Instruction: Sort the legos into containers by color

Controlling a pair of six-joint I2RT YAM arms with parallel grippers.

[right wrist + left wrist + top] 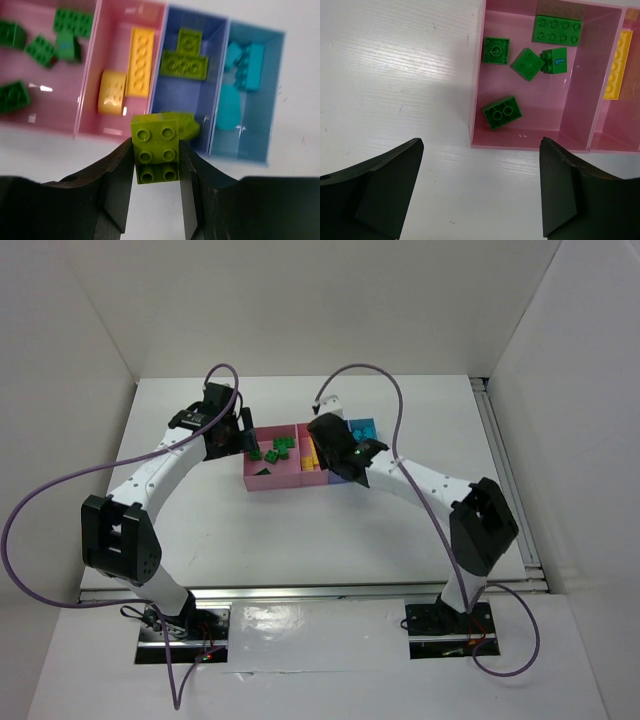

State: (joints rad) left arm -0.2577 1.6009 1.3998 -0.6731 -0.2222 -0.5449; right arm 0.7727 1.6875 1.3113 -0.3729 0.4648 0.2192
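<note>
The tray (pixel 262 480) lies mid-table with its four compartments side by side. Several dark green legos (pixel 502 112) lie in the left pink compartment (pixel 477 75), also seen in the top view (pixel 272 451). Yellow legos (pixel 139 61) lie in the second pink one, lime legos (pixel 184 64) in the purple-blue one (pixel 215 75), cyan legos (pixel 245 60) in the light blue one (pixel 274 90). My right gripper (pixel 156 165) is shut on a lime green lego (pixel 154 145), held above the tray's near edge by the purple-blue compartment. My left gripper (pixel 480 190) is open and empty over bare table left of the tray.
White walls enclose the table on the left, back and right. A metal rail (pixel 510 470) runs along the right side. Purple cables (pixel 60 490) loop off both arms.
</note>
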